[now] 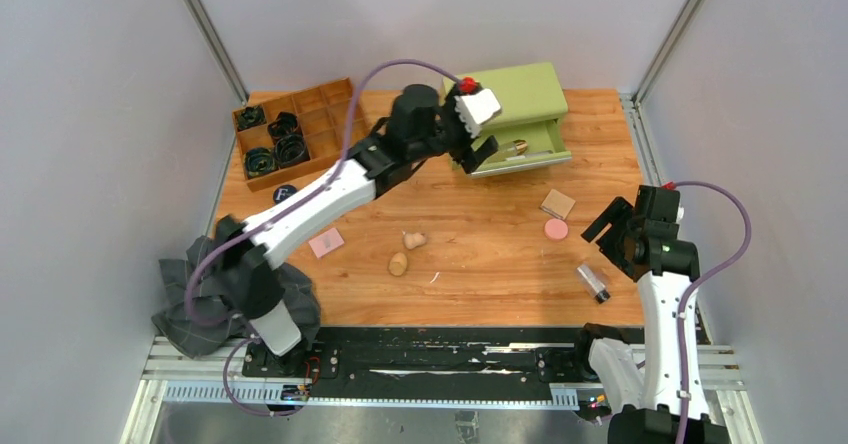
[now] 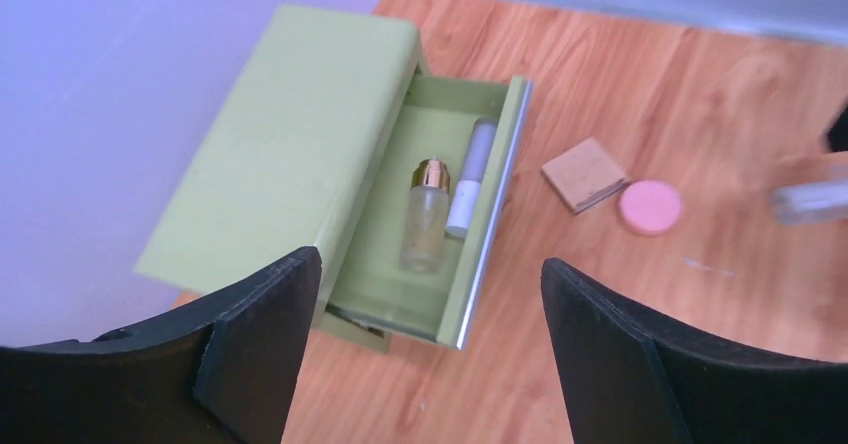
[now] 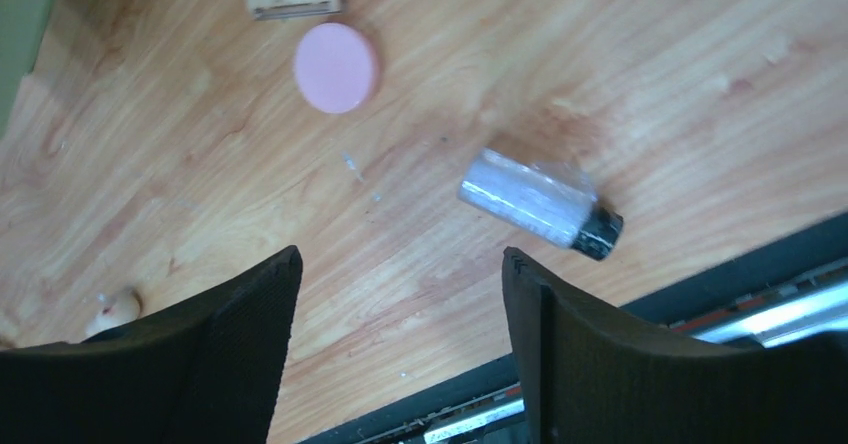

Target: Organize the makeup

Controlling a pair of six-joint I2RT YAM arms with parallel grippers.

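The green drawer box (image 1: 515, 99) stands at the back with its drawer (image 2: 400, 284) pulled open. In the drawer lie a clear bottle with a gold cap (image 2: 424, 219) and a silver-white tube (image 2: 470, 179). My left gripper (image 1: 478, 151) hovers open and empty over the drawer's left end, as the left wrist view (image 2: 428, 262) shows. A tan square pad (image 1: 558, 203), a pink round puff (image 1: 556, 229), two beige sponges (image 1: 413, 239) (image 1: 398, 263), a dark "F" compact (image 1: 285, 194) and a clear black-capped bottle (image 1: 594, 282) lie on the table. My right gripper (image 1: 606, 234) is open above the table near that bottle (image 3: 540, 204).
A wooden divided tray (image 1: 325, 124) at the back left holds black coiled bands (image 1: 275, 144). A pink square piece (image 1: 326, 243) lies left of the sponges. A dark grey cloth (image 1: 200, 309) lies at the left arm's base. Grey walls close in the table.
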